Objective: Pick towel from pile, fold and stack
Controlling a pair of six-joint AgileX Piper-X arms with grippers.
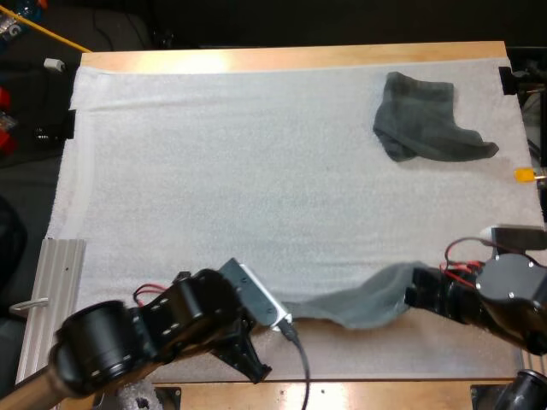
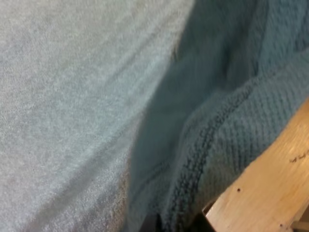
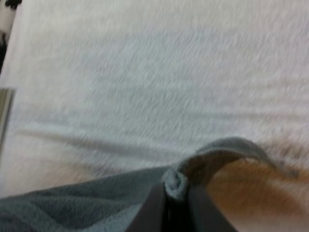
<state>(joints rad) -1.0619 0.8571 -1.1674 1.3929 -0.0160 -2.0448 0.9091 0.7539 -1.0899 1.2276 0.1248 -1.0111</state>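
Note:
A dark grey-green towel (image 1: 363,301) is stretched in a sagging band near the mat's front edge, between my two grippers. My left gripper (image 1: 280,318) holds its left end; in the left wrist view the towel's stitched hem (image 2: 203,145) runs close by, over the wooden table edge (image 2: 270,188). At the towel's right end is my right gripper (image 1: 416,293), and its fingers (image 3: 153,209) press a bunched corner of the towel (image 3: 175,184) from both sides. A second towel (image 1: 425,120) lies crumpled at the mat's far right.
The white mat (image 1: 239,171) covers most of the table. A ribbed metal rail (image 1: 51,299) lies along the left edge. Bare wood (image 1: 385,393) runs along the table's front edge in front of the stretched towel.

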